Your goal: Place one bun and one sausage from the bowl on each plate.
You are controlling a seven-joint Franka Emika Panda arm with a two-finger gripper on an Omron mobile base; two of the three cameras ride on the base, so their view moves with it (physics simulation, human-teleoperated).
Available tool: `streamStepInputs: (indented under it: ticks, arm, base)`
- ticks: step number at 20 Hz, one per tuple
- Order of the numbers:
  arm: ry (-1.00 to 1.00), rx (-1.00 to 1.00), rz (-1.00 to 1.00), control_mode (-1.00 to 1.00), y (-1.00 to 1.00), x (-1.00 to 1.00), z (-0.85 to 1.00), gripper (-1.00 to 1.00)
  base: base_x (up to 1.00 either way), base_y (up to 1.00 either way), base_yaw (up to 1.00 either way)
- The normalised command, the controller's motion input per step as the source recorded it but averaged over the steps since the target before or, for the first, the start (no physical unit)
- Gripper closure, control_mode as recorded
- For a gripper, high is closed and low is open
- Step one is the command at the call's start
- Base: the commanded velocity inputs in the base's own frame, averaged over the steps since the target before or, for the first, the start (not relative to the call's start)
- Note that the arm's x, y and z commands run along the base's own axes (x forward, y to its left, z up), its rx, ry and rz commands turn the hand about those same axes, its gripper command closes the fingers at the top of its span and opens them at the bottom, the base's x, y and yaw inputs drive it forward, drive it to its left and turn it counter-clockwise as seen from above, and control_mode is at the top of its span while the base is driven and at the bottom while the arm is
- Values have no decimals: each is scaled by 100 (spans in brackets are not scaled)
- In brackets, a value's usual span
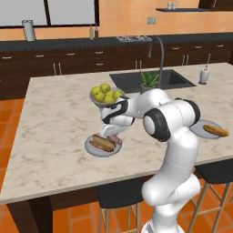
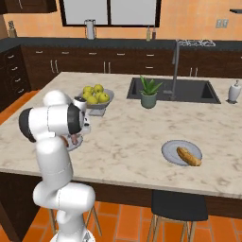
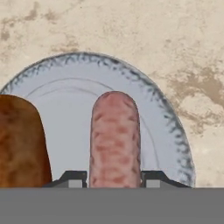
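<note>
My gripper (image 3: 114, 179) is shut on a pinkish sausage (image 3: 114, 140), which stands out between the two dark fingertips (image 3: 72, 177). Right below it lies a pale grey-blue plate (image 3: 166, 127), and a golden-brown bun (image 3: 19, 144) rests on that plate's left part. From the left base view, the gripper (image 1: 114, 137) hangs low over the right side of this plate (image 1: 91, 149), beside the bun (image 1: 102, 143). A second plate (image 1: 200, 129) with another bun (image 1: 216, 131) sits at the counter's right. The bowl is out of the hand view.
A small bowl of green-yellow fruit (image 1: 107, 95) stands just behind the near plate, close to my wrist. A potted plant (image 1: 149, 82), a sink (image 1: 150, 79) with a tall faucet and a soap bottle (image 1: 204, 75) are farther back. Stools stand under the counter's front edge.
</note>
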Motion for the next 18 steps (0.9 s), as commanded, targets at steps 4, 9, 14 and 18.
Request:
streamStepInputs:
  ticks: [4,9,14,18]
  arm:
    - [0,0,1,-100,14,-18,-5,-100]
    - [0,0,0,-100,2,0,15,-100]
    - [-5,0,-1,-100,-2,-13,81,-100]
    - [-11,0,-3,-100,-28,-87,80,-100]
  base:
    - [0,0,0]
    - [0,0,0]
    - [0,0,0]
    - [0,0,0]
